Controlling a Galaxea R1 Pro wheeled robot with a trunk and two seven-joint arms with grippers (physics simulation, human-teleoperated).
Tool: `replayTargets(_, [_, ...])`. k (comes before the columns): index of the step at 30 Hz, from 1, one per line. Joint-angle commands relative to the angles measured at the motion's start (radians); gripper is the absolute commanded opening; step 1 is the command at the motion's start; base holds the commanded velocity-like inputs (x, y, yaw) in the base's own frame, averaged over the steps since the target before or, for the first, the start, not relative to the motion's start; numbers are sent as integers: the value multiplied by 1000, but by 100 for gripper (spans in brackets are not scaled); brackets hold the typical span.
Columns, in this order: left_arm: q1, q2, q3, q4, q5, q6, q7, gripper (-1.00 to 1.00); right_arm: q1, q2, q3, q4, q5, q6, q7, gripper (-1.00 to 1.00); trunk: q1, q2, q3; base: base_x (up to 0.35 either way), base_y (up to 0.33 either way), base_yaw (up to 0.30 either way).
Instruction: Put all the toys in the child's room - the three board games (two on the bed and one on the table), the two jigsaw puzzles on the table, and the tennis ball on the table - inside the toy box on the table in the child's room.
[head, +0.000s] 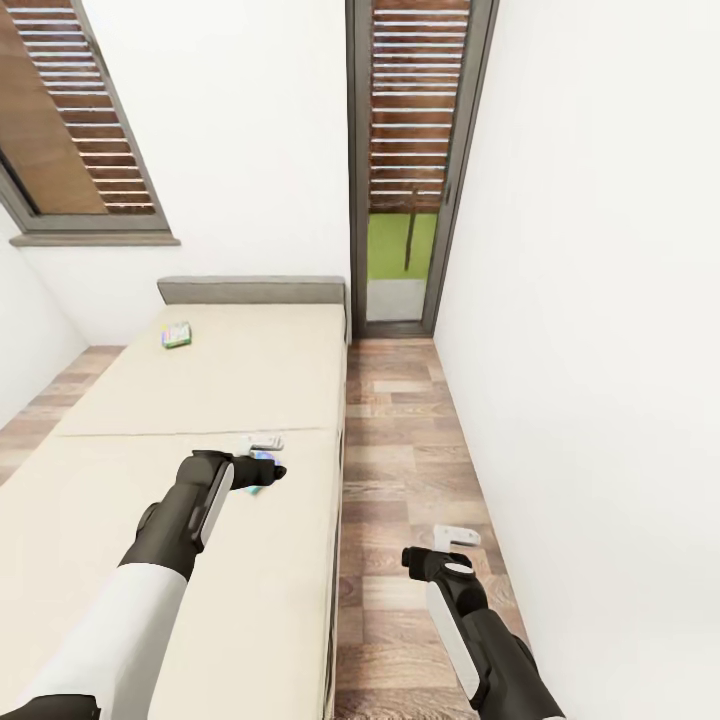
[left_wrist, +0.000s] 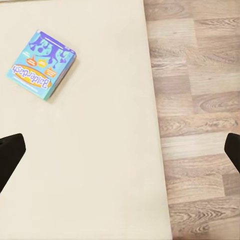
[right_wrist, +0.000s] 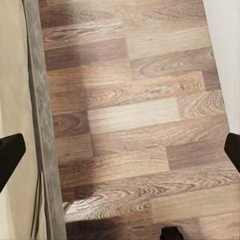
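Left gripper (head: 262, 462) hangs over the bed (head: 120, 520), fingers spread and holding nothing, with a blue-green board game (left_wrist: 41, 65) flat on the mattress just beneath and beside it — near the bed's floor-side edge. Right gripper (head: 440, 545) hovers spread and empty over the wooden floor (head: 400, 420). A second board game (head: 177, 334) lies near the headboard (head: 250, 290). Both games are not yet picked up — judging by this, much of the task remains.

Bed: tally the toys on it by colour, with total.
yellow-green board game: 1, on the bed near the headboard
blue board game: 1, on the mattress below the left gripper
Total: 2
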Motion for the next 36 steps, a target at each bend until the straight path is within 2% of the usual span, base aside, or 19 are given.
replayTargets(1, [-1,-1,2,-1,-10,4,-9,100,-1,0,1,-1,-10,2,-9,100,1,-2,-4,0,0,0])
replayTargets(36, [-1,-1,2,-1,-10,3,-10,100,-1,0,1,8,-7,1,-8,100,1,-2,-61,0,0,0])
